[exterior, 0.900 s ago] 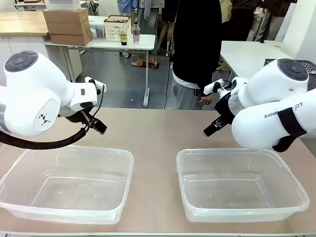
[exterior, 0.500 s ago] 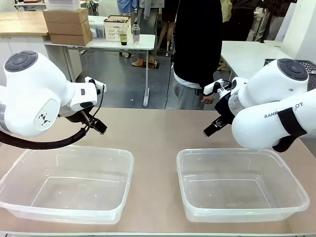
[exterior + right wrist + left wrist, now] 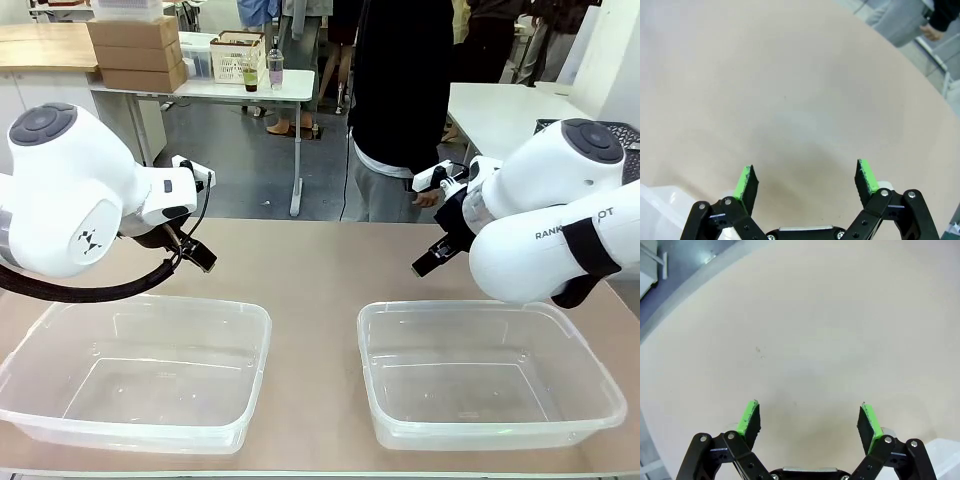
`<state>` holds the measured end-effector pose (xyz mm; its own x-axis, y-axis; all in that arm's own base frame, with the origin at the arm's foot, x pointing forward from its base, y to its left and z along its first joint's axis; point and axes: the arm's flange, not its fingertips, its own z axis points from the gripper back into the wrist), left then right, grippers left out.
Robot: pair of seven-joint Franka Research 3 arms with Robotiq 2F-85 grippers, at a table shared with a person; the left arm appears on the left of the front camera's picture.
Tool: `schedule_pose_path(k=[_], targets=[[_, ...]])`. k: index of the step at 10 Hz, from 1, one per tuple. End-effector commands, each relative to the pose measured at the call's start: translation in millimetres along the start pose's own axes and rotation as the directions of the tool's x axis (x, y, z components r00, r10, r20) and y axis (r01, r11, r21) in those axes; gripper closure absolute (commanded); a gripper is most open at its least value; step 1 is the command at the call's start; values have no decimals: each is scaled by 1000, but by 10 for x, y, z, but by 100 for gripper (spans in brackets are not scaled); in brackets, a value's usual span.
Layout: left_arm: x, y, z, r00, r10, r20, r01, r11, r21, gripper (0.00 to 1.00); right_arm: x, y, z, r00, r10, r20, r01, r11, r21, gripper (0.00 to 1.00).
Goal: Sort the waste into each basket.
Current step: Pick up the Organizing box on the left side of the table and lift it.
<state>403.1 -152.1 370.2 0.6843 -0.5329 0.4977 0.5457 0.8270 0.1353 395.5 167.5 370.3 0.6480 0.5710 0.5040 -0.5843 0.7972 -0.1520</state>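
Well, the two clear tubs sit side by side along the near edge of the bench [image 3: 315, 265] with a gap between them. The left basket [image 3: 150, 304] is toward the near left corner and the right basket [image 3: 460, 309] toward the near right. The left hand [image 3: 809, 420] hangs over bare bench just beyond its basket's far rim, green pads spread wide apart. The right hand [image 3: 805, 179] hangs the same way beyond the other basket. A person [image 3: 400, 90] in a dark top stands at the far edge.

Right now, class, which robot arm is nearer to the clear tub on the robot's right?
Right. The right arm holds its open jaws just behind that tub, near its far left corner; the left arm is across the table, behind the other tub.
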Motion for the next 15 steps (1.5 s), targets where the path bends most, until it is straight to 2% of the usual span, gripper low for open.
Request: schedule_pose_path(k=[1,4,5,6,7,8,9,10,11,12,13,14,15], targets=[[0,0,1,1000,0,0,0,1000,0,0,1,-1,1,1000,0,0,0,1000,0,0],[0,0,1,1000,0,0,0,1000,0,0,0,0,0,1000,0,0,0,1000,0,0],[0,0,0,1000,0,0,0,1000,0,0,135,-12,182,996,-30,-80,34,998,46,0],[85,10,319,996,9,-94,-15,998,-66,0,280,6,579,992,-22,-121,29,998,62,0],[100,-18,711,978,0,-211,-18,997,-81,0,333,22,1027,997,4,-74,1,998,70,0],[25,-54,1123,986,-69,-153,45,987,-155,0,294,77,1402,999,34,7,-35,997,76,0],[-68,-91,1422,994,-90,-67,79,985,-152,0,195,162,1572,998,36,44,-37,999,5,0],[-153,-141,1521,987,-141,73,148,984,-102,0,61,215,1592,993,111,36,-110,994,-14,0],[55,-160,985,990,-54,-130,38,992,-120,0,346,108,1371,1000,25,-5,-24,999,26,0],[55,-160,985,990,-54,-130,38,992,-120,0,345,150,1679,998,50,31,-50,999,3,0],[73,-174,1529,994,-98,-45,93,990,-109,0,227,222,1400,996,90,14,-91,966,242,0],[29,-160,1493,979,-203,-1,182,877,-446,0,102,311,1394,999,34,26,-42,877,479,0],[-69,35,1545,968,-248,45,191,605,-773,0,-35,298,1521,981,-176,80,33,563,826,0]])
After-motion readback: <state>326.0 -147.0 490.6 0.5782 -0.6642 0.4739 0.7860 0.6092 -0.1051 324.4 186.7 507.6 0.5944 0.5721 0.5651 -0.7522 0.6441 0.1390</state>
